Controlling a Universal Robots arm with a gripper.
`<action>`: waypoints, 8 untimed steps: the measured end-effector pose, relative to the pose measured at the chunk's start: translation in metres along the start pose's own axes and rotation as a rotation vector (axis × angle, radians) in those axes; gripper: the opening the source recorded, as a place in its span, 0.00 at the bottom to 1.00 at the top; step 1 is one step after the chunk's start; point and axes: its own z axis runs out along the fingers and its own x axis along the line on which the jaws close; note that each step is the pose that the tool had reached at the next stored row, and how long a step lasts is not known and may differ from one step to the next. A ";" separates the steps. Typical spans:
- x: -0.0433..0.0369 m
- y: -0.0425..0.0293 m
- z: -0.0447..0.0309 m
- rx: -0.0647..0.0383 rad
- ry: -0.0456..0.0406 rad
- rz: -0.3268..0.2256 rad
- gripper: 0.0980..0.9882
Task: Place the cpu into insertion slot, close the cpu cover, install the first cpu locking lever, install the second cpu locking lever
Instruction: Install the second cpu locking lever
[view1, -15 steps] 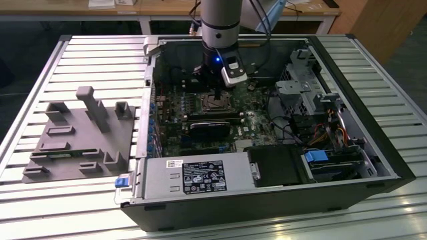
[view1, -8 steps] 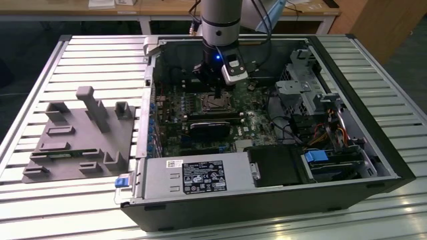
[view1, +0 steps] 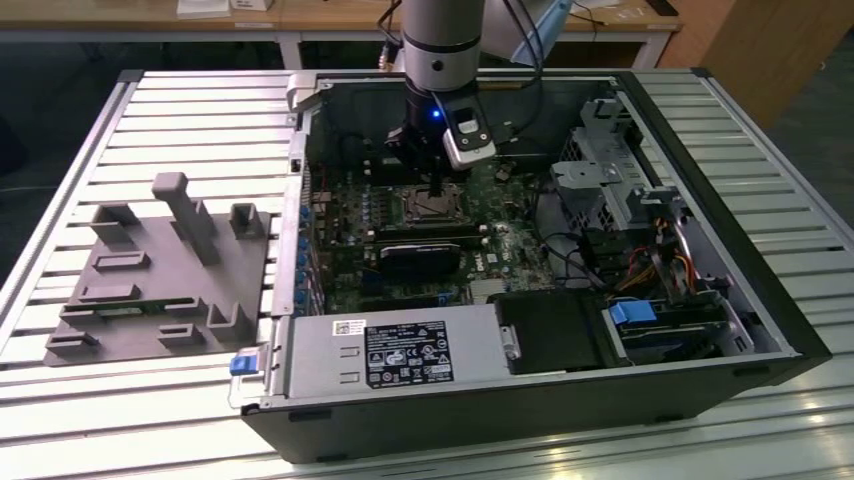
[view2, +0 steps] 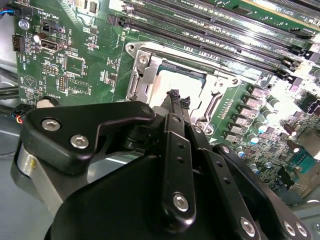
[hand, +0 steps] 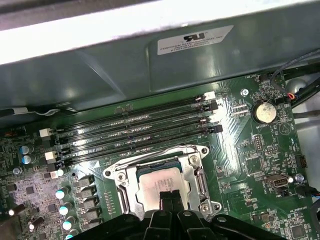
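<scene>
A: Sweeping from the exterior view's left: a grey moulded tray (view1: 154, 270) on the slatted table (view1: 80, 400), close beside the open computer case (view1: 747, 330). The arm comes straight down into the case, over the green board (view1: 494, 255).

B: And the chip?

A: The cpu (hand: 159, 181) already lies flat in the insertion slot (hand: 122, 192), silver top up. The cpu cover (hand: 192, 172) looks to be down around it, a thin metal frame, though I can't say it's latched.

B: How would that chip handle?

A: Light, stiff and fragile, I'd judge. Take it by its edges only; the slot's contacts would bend easily. The cover is springy sheet metal; push on its rim.

B: The hand?

A: The hand (hand: 167, 196) points nearly straight down at the cpu, its two black fingers (view2: 175, 102) pressed together, clenched on nothing, tips just above the middle of the cpu.
</scene>
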 end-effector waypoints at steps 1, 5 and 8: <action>0.0000 0.0000 0.0000 0.000 0.0000 0.000 0.00; 0.0001 0.0001 -0.0001 0.001 -0.0001 0.000 0.00; -0.0001 0.0002 -0.0032 0.001 -0.0002 0.000 0.00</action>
